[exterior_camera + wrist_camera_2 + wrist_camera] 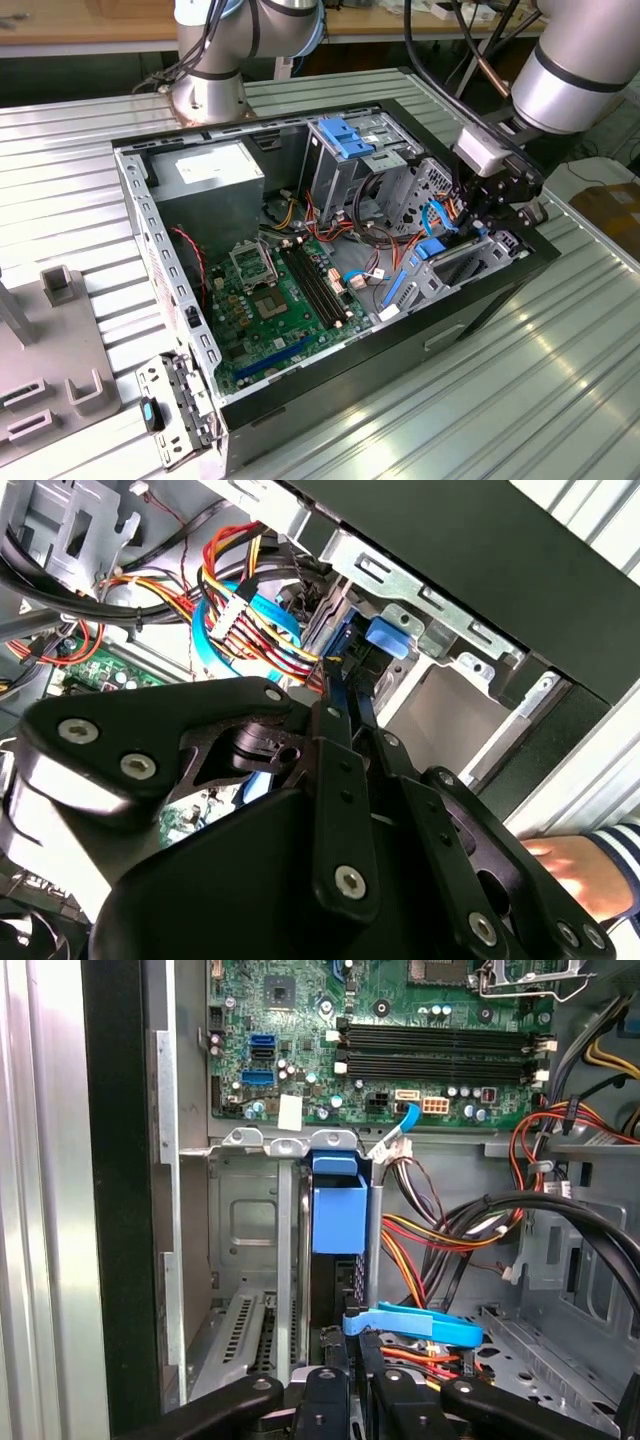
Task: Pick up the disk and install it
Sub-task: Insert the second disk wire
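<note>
The robot's gripper (pixel 487 215) is down inside the open computer case (pixel 470 330), at the corner of the case by the exterior view's right. It is closed on the disk (pixel 337 1250). In the first wrist view the disk stands on its edge in a metal slot (pixel 250 1260) near the case wall, with its blue tab (pixel 338 1205) toward the green board (pixel 400 1050). In the second wrist view the thin fingers (pixel 338 735) pinch the disk's blue rail (pixel 345 645).

It looks like the disk is being pushed into its slot, and I think it is only partly in. That is a guess from how it sits.

To do this well, the disk should stay straight in line with the slot, not tipped. If it leans, the rails may jam on the metal sides. A slow, even push seems best.

The red, yellow and black wires (pixel 450 1240) hang just beside the slot, and a flat blue cable (pixel 420 1322) lies right by the fingers. They could get caught or squashed, so the gripper should keep clear of them.

A person's hand (pixel 570 872) rests near the outside of the case in the second wrist view. The arm should move gently with a hand that close.
</note>
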{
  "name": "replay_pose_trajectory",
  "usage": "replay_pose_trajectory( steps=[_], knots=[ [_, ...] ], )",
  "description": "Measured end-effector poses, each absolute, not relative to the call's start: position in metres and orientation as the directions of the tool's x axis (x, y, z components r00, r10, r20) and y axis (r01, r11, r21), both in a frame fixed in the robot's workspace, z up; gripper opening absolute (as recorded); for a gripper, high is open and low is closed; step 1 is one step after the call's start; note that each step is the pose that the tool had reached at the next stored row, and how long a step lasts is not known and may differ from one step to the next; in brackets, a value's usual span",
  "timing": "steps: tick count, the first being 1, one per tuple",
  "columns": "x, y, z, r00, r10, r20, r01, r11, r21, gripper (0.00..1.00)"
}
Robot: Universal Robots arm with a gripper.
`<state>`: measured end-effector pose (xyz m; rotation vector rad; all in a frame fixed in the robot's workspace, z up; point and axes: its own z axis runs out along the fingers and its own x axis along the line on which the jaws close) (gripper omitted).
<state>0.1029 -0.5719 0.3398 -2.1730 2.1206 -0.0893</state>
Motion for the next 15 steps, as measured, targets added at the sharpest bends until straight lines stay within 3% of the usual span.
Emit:
replay_pose_trajectory(
  steps=[8,9,11,12,13,15],
  knots=[
    [0.103,-0.5719,0.338,0.025,-0.999,-0.033,-0.993,-0.021,-0.114,0.17],
    [0.103,-0.5719,0.3386,0.025,-0.999,-0.032,-0.993,-0.021,-0.114,0.29],
    [0.103,-0.5719,0.3387,0.025,-0.999,-0.031,-0.993,-0.021,-0.114,0.41],
    [0.103,-0.5719,0.3387,0.025,-0.999,-0.031,-0.993,-0.021,-0.114,0.41],
    [0.103,-0.5719,0.3387,0.025,-0.999,-0.031,-0.993,-0.021,-0.114,0.48],
    [0.103,-0.5719,0.3388,0.024,-0.999,-0.031,-0.993,-0.021,-0.114,0.48]
  ],
)
